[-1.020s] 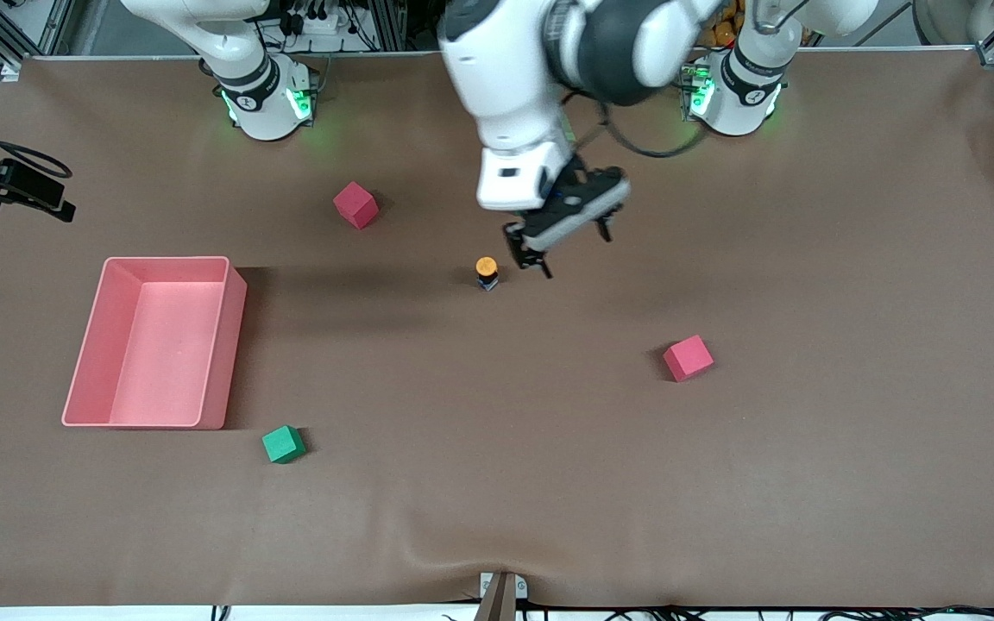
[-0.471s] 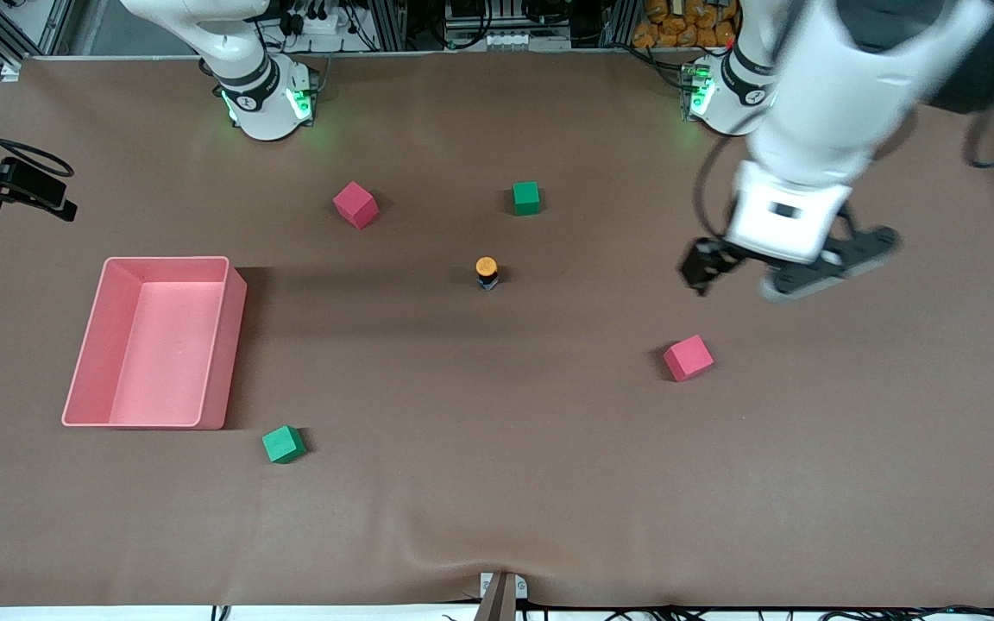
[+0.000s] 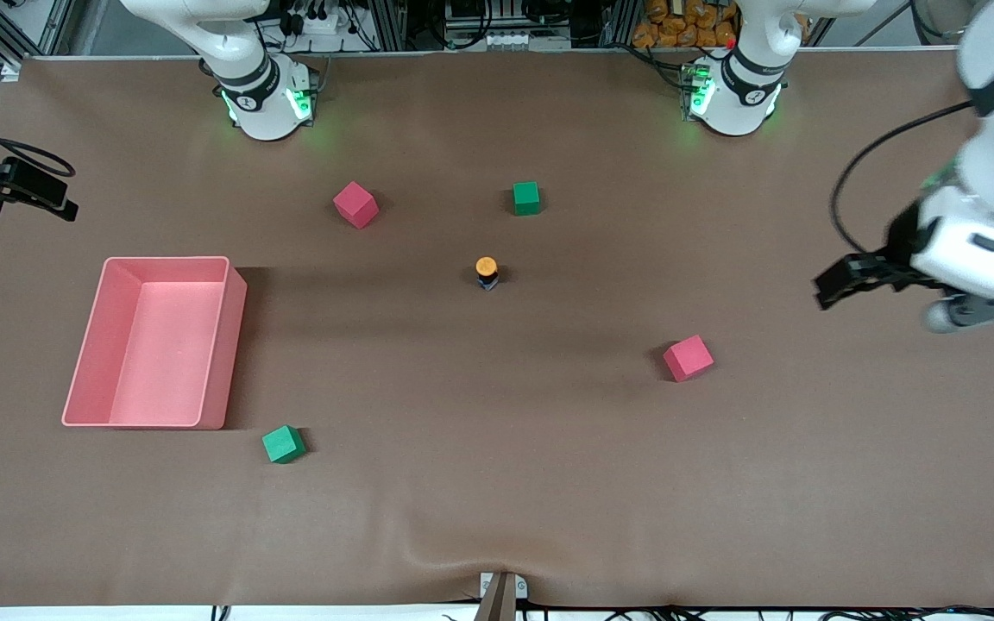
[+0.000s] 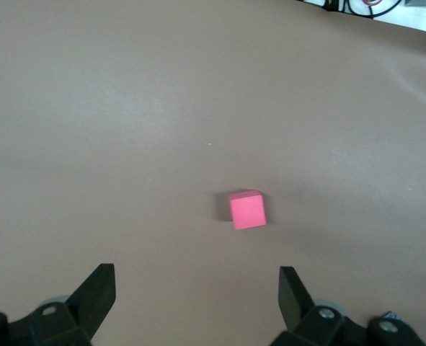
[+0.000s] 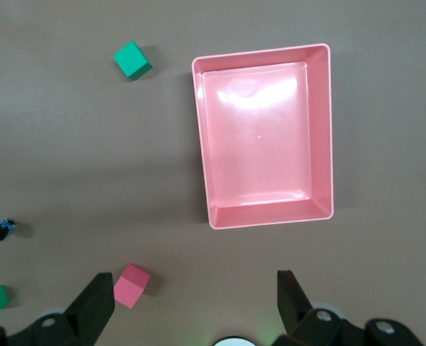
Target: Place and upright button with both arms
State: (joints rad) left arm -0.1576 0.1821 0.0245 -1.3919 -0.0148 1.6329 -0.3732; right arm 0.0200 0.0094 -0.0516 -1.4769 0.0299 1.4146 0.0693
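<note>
Swinging away from the middle of the table, the left arm has carried its gripper off the button and out over bare mat at its own end; a green cube it hid a second ago now shows.

The brown table fills the front view. The pink bin is the biggest item, lying empty toward the right arm's end. The right arm waits, showing its base and lower arm at the top edge and its gripper at the left edge.

The left gripper hangs in the air, fingers spread wide and holding nothing; in its wrist view both fingertips frame bare mat, with one red cube lying on the table ahead of them. The right gripper is also fully spread and empty, high up, off to the side of the bin.

One red cube sits nearer the front camera than the button, toward the left arm's end. The other red cube lies farther from the camera, toward the right arm's end. One green cube is near the button and farther from the camera; the other green cube lies just off the bin's near corner.

The button stands upright mid-table, orange cap up, touched by nothing and well apart from both grippers.
</note>
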